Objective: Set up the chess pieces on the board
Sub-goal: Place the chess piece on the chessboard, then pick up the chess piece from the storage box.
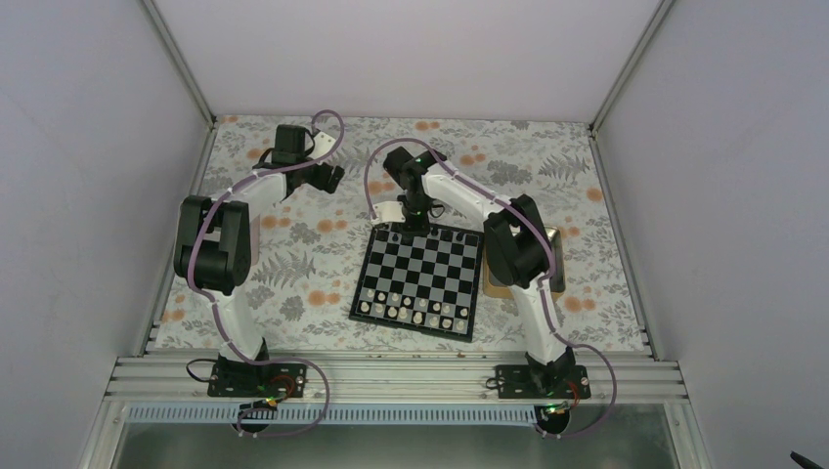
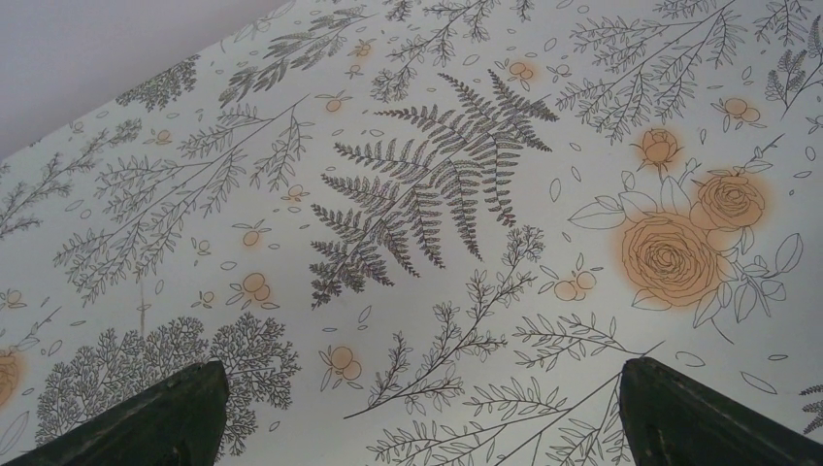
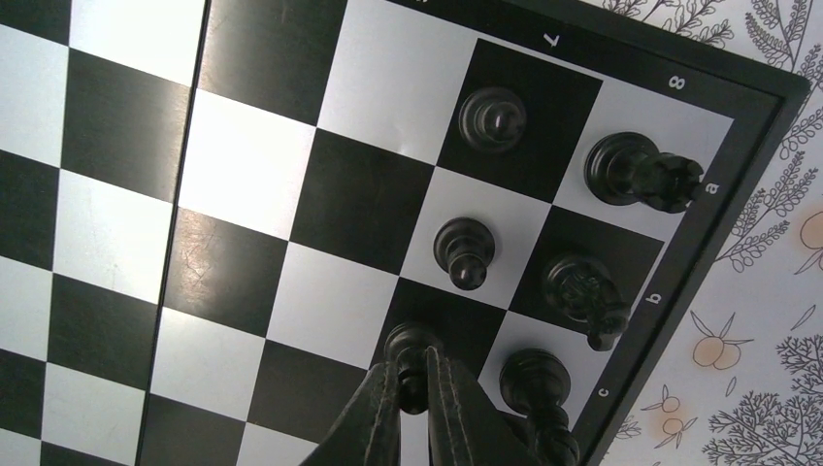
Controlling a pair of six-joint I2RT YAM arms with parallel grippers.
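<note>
1. At the far edge of the board (image 1: 418, 277), your right end effector (image 3: 412, 377) points down, clenched on a black pawn (image 3: 411, 346).
2. Your left end effector (image 2: 419, 365) hovers, fingers spread wide, over the flowered surface (image 2: 437, 194), elbow raised.

One board (image 1: 418, 278). Six black chess pieces (image 3: 465, 250) in the right wrist view: three pawns (image 3: 492, 118), one rook (image 3: 641, 172), one knight (image 3: 585, 296), one bishop (image 3: 539, 379). White chessmen (image 1: 415, 311): too small to count.
</note>
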